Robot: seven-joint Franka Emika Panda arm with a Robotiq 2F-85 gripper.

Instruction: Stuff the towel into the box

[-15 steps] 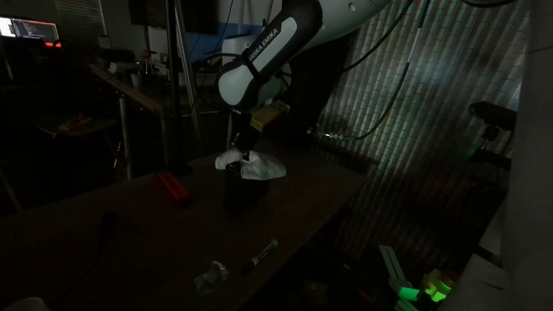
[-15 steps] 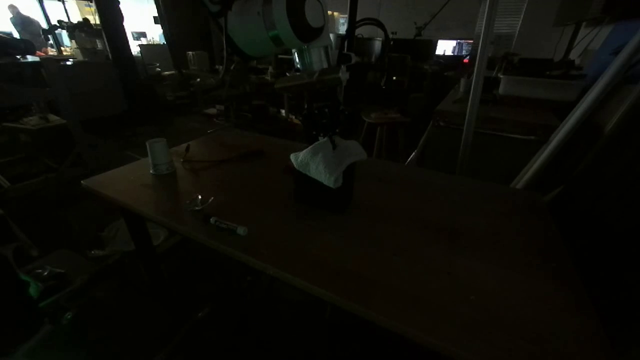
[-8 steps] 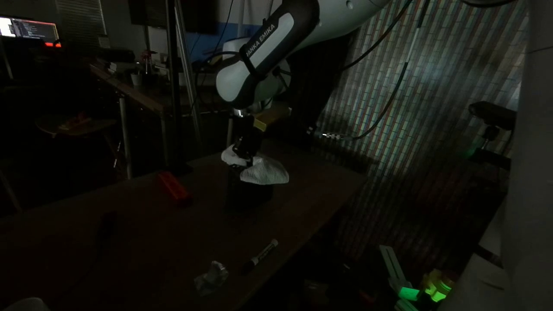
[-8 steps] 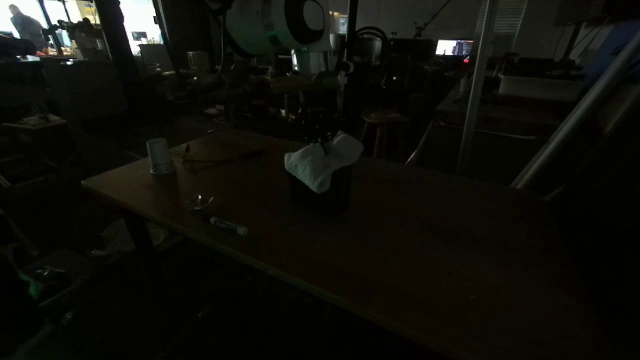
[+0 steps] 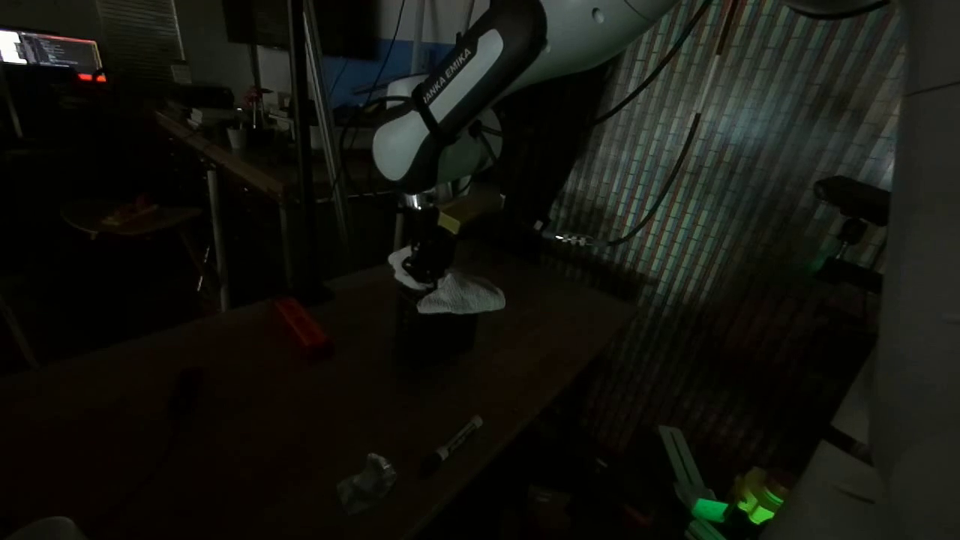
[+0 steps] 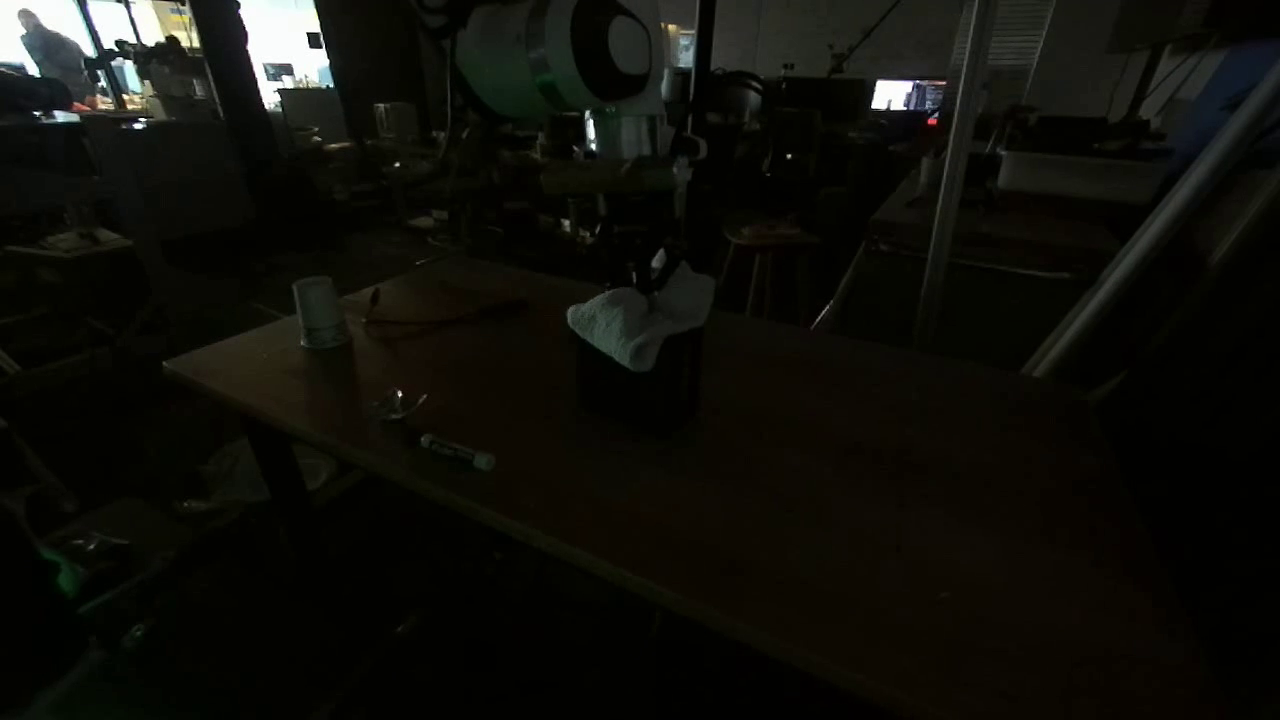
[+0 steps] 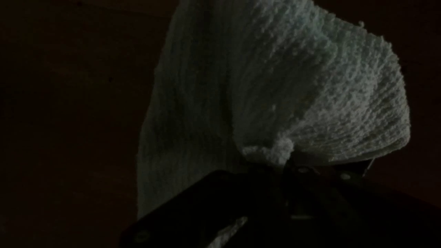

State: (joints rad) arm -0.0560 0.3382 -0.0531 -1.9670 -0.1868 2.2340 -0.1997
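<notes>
The white towel [image 5: 463, 295] lies bunched over the top of the dark box [image 5: 435, 337]. In an exterior view the towel [image 6: 622, 325] hangs over the rim of the box [image 6: 640, 395], and one part of it stands up beside the fingers. My gripper [image 5: 433, 280] points down over the box, with towel on both sides of it. In the wrist view the gripper [image 7: 277, 168] has its fingertips together on a pinched fold of the towel [image 7: 320, 89]. The box's opening and inside are hidden by the towel and the dark.
On the table [image 6: 850, 500] lie a marker [image 6: 457, 452], a crumpled clear wrapper [image 6: 398, 405] and a thin dark cable [image 6: 450, 315]. A cup [image 6: 321, 313] stands near the far left corner. A red block [image 5: 300, 324] lies beside the box. The scene is very dark.
My gripper has turned from tilted to nearly upright and moved slightly with the towel, mainly downward. The towel has folded more around the fingers, and its hanging flap sits differently.
</notes>
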